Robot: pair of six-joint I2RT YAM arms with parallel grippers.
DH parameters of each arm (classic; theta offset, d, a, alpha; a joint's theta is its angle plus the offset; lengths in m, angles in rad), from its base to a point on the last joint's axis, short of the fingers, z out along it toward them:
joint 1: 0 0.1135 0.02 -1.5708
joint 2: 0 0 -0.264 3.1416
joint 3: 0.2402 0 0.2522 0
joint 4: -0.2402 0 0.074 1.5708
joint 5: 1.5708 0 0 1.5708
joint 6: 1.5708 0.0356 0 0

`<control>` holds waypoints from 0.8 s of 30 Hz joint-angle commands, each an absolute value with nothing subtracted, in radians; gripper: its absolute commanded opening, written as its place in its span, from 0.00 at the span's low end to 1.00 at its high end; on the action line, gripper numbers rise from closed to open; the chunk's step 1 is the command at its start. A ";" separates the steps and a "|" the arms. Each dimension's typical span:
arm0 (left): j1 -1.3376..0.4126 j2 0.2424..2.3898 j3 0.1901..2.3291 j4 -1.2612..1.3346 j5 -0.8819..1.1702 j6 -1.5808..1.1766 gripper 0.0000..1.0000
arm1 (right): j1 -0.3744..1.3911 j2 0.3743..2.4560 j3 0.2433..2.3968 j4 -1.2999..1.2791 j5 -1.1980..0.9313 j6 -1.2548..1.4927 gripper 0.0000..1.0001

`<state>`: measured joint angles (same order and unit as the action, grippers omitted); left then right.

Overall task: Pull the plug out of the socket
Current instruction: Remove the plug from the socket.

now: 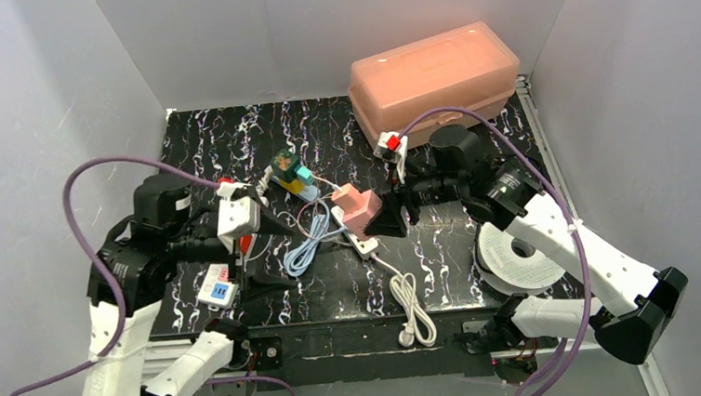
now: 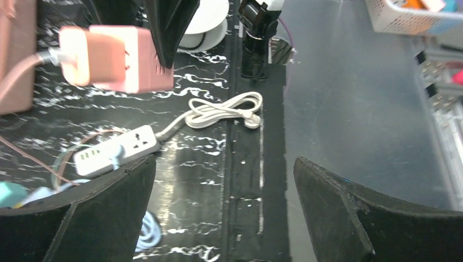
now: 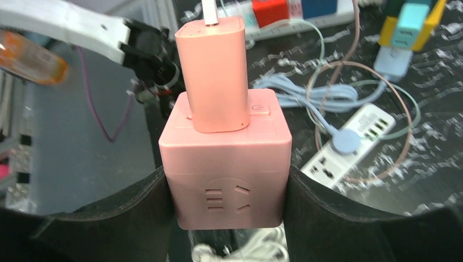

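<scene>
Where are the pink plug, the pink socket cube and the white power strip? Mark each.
pink plug (image 3: 215, 71), right wrist view, middle of its front face.
pink socket cube (image 3: 224, 185), right wrist view, face with the slots.
white power strip (image 2: 136, 142), left wrist view, its outlet end.

We see a pink cube socket (image 3: 225, 142), slot openings on its near face, clamped between the fingers of the right gripper (image 3: 225, 180). A pink rounded plug (image 3: 214, 71) sits fully seated in the cube's top face beside a small button, a white connector (image 3: 209, 10) entering its outer end
</scene>
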<state>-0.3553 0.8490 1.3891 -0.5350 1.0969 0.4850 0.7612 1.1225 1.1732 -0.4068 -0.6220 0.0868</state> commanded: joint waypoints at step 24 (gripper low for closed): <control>-0.409 1.260 1.502 -0.412 1.310 0.616 0.98 | 0.971 1.273 1.592 -0.908 -0.321 -0.265 0.01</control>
<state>-0.3820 1.2732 1.5265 -0.3969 1.2163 0.6086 0.9596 1.2613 1.5307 -0.9451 -0.3161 -0.2493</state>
